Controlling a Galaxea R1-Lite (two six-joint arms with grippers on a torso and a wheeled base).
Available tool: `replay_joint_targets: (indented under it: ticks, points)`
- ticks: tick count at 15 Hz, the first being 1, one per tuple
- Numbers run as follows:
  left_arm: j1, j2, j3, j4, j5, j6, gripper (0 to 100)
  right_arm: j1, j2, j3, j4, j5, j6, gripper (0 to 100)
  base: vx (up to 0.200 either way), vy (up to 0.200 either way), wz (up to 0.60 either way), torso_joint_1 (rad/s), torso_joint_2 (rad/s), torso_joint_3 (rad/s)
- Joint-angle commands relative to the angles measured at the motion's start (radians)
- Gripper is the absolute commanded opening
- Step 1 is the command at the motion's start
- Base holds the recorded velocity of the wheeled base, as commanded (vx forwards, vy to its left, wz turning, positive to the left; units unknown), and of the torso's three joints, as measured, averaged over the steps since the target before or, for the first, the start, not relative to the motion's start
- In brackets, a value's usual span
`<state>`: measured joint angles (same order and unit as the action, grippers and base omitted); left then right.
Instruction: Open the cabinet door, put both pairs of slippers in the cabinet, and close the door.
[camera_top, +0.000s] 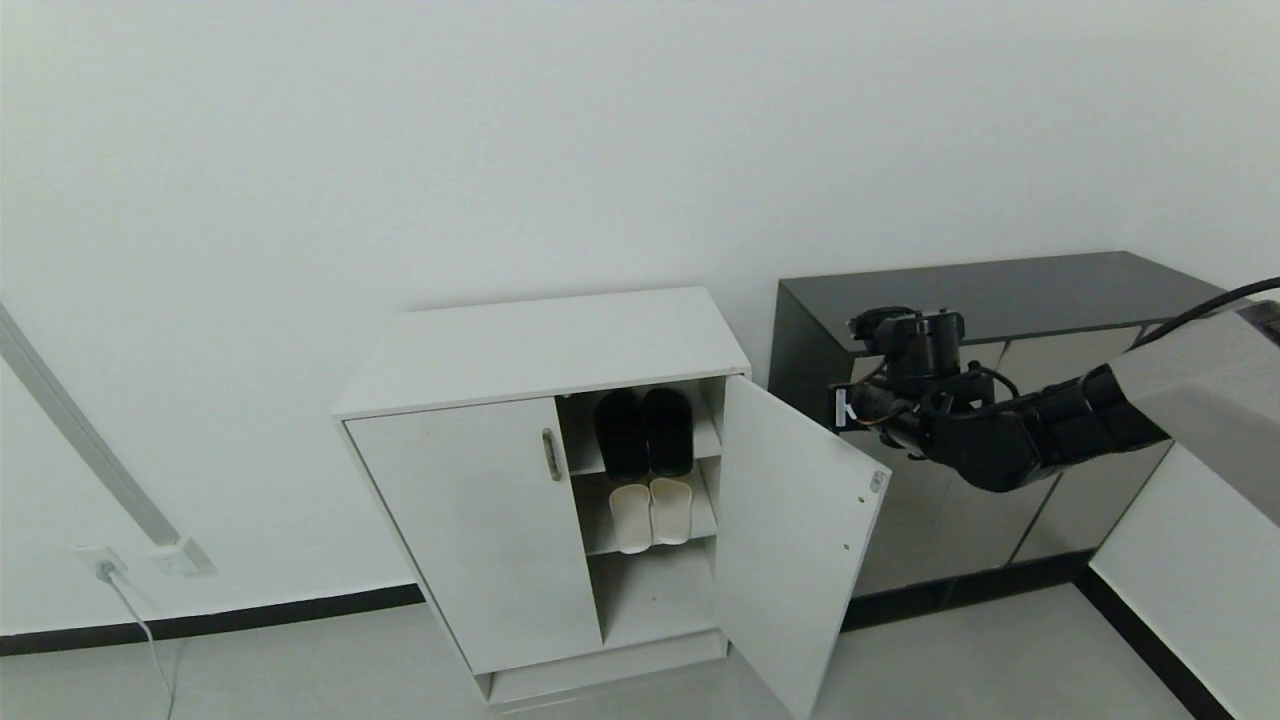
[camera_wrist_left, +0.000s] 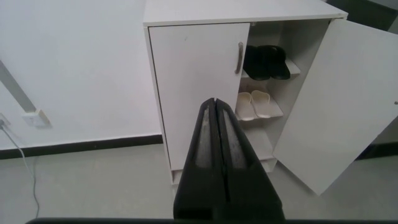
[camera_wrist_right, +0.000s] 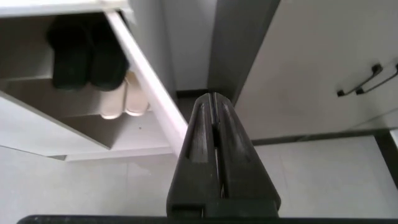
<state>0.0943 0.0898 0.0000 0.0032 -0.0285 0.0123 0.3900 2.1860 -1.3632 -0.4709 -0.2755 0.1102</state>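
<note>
The white cabinet (camera_top: 540, 345) stands against the wall, its left door (camera_top: 480, 520) closed and its right door (camera_top: 790, 510) swung wide open. Inside, a black pair of slippers (camera_top: 645, 430) lies on the top shelf and a white pair (camera_top: 652, 512) on the shelf below. My right gripper (camera_top: 860, 405) hovers shut and holding nothing, just right of the open door's top outer corner. In the right wrist view it (camera_wrist_right: 214, 99) sits beside the door edge (camera_wrist_right: 149, 81). My left gripper (camera_wrist_left: 215, 109), also shut and holding nothing, hangs over the floor, well in front of the closed door.
A dark grey sideboard (camera_top: 1000, 290) with bar handles (camera_wrist_right: 367, 78) stands right of the cabinet, close behind the open door. My right arm and a white wall fill the right foreground. A wall socket with a cable (camera_top: 100, 565) sits low on the left wall.
</note>
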Motion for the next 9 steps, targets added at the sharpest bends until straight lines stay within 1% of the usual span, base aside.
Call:
replay_joint_targets:
  ticks: [1, 9]
  points:
    - [0.001, 0.001, 0.0, 0.0, 0.001, 0.0, 0, -0.007, 0.04, -0.004, -0.002, -0.001, 0.002, 0, 0.0, 0.0, 0.0, 0.0, 0.0, 0.0]
    - [-0.001, 0.001, 0.0, 0.0, -0.001, 0.0, 0, -0.003, 0.104, 0.001, -0.018, -0.001, 0.016, 0, 0.0, 0.0, 0.0, 0.0, 0.0, 0.0]
